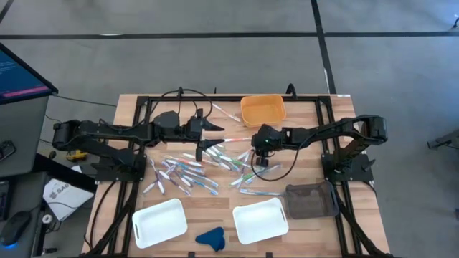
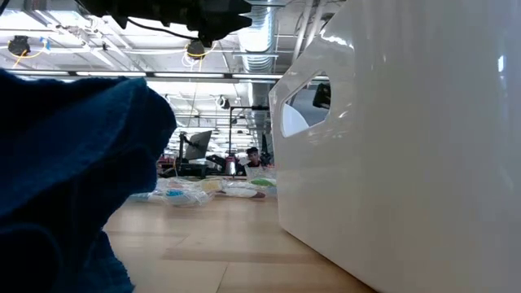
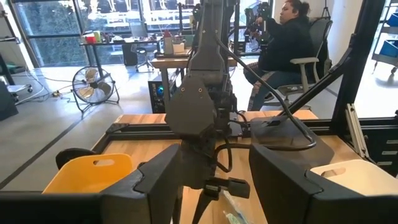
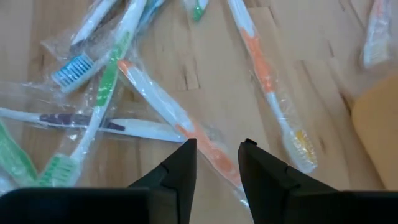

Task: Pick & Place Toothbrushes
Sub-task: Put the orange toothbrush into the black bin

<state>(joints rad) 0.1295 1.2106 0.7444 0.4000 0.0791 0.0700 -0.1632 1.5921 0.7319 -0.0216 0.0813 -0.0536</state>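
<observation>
My right gripper (image 4: 216, 158) hangs over the pile of thin plastic toothbrushes (image 1: 204, 166) in clear wrappers at the middle of the wooden slatted tabletop (image 1: 222, 208), its two dark fingers a narrow gap apart and holding nothing. Directly beneath that gap lies the white-and-orange wrapped toothbrush (image 4: 180, 121), its handle running slantwise between my fingertips, so I judge it to be my pick. To do this well I should turn the wrist until the fingers straddle the handle squarely, come straight down, and close on the handle itself, not on the loose film, which would likely slip. A second orange-handled brush (image 4: 268, 87) lies near, clear of my fingers, and a green one (image 4: 99, 102) crosses the pile farther off; I want neither dragged along. My left gripper (image 1: 215, 127) waits above the pile's far side, toward the far edge, fingers spread wide and empty. How high I hover above the wood I cannot say for certain.
</observation>
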